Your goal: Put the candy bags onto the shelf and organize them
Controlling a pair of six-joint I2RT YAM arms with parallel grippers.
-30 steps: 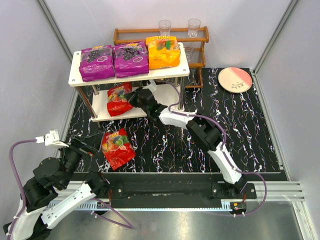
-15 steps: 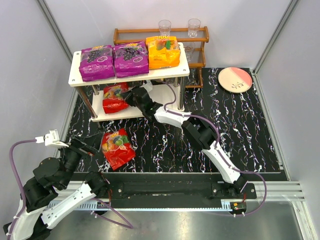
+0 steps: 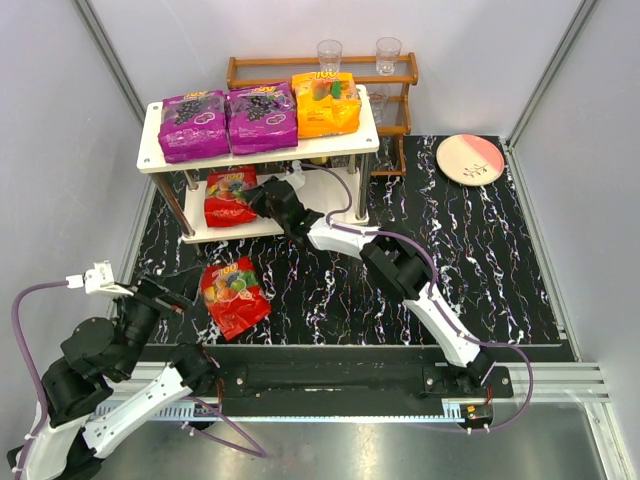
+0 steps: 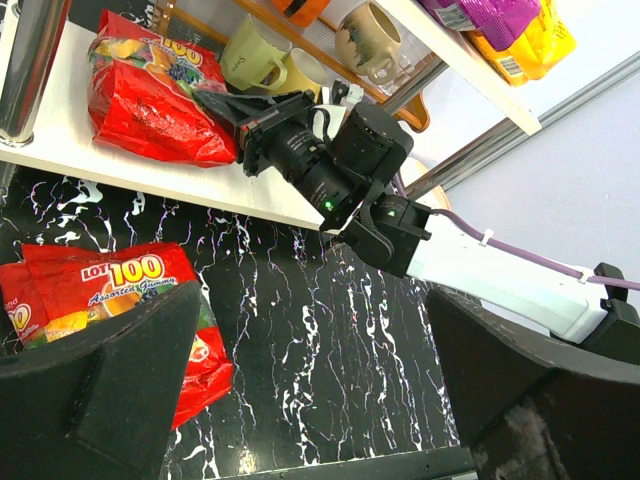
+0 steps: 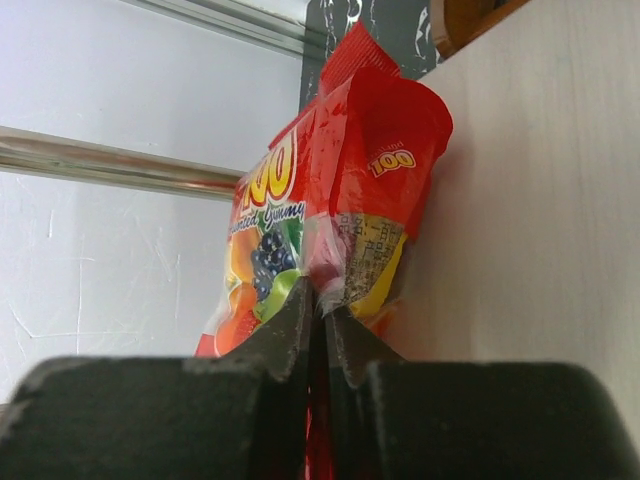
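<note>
R wrist: right gripper (image 5: 322, 300) pinching red candy bag (image 5: 345, 170) edge, on lower shelf board (image 5: 540, 220). L wrist only: mugs (image 4: 252, 55) behind; left gripper (image 4: 310, 380) spread.

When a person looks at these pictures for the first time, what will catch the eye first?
The bright row on top of the shelf: two purple bags and an orange bag. Below, the right arm's fingers pinch a red bag on the lower board; a second red bag lies on the black table.
</note>
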